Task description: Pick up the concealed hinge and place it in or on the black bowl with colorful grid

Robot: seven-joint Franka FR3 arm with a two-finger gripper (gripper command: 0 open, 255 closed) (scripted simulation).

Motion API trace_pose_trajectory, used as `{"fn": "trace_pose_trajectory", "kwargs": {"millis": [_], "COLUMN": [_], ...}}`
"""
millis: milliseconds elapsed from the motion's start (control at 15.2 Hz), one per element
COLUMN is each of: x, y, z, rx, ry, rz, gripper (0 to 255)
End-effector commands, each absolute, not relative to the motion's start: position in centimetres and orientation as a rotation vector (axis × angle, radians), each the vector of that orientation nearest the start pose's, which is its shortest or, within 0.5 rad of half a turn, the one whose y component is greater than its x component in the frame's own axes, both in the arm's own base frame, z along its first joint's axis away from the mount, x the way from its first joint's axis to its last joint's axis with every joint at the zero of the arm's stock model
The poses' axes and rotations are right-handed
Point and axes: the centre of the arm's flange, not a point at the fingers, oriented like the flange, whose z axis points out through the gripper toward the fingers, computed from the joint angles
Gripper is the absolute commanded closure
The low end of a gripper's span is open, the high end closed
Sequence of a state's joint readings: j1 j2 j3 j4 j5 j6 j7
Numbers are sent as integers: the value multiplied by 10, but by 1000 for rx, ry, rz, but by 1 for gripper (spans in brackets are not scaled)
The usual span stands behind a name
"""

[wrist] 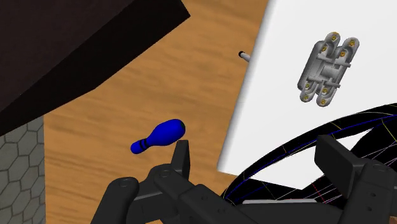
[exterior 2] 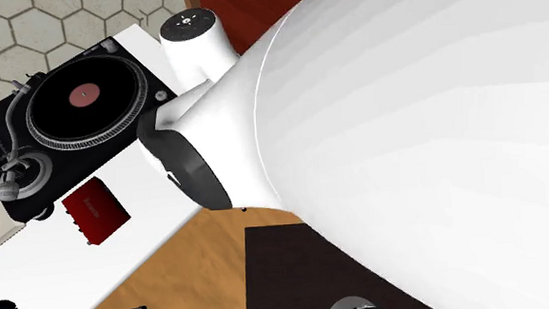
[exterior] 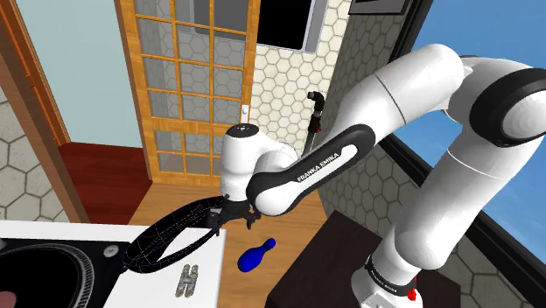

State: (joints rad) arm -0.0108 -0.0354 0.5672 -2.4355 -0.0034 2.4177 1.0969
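Hovering at the bowl's [exterior: 166,238] 2 o'clock rim in the shoulder view, the gripper [exterior: 232,213] stands wide apart, holding nothing. The hinge [exterior: 187,280] lies flat on the white table [exterior: 149,287] at the bowl's 5 o'clock.

White arm [exterior: 420,114] with black joint bands [exterior: 514,107], "FRANKA EMIKA" lettering [exterior: 317,164], black tool [wrist: 257,146].

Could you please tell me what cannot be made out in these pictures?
Second exterior view: the arm's white link covers much of the table beside the turntable.
Shoulder view: the gripper overlaps the black bowl, so whether they touch cannot be told; the hinge is too small to show its parts.
Wrist view: the bowl is cut off by the edge and partly covered by the open gripper's fingers.
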Motion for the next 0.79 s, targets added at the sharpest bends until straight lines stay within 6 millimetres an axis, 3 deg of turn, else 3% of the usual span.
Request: {"fn": "trace_pose_trajectory", "kwargs": {"millis": [0, 726], "x": [415, 467], "y": [269, 352], "z": [297, 191], "rx": [-3020, -2949], "ry": [875, 1062], "rz": [-27, 30], "gripper": [0, 0]}}
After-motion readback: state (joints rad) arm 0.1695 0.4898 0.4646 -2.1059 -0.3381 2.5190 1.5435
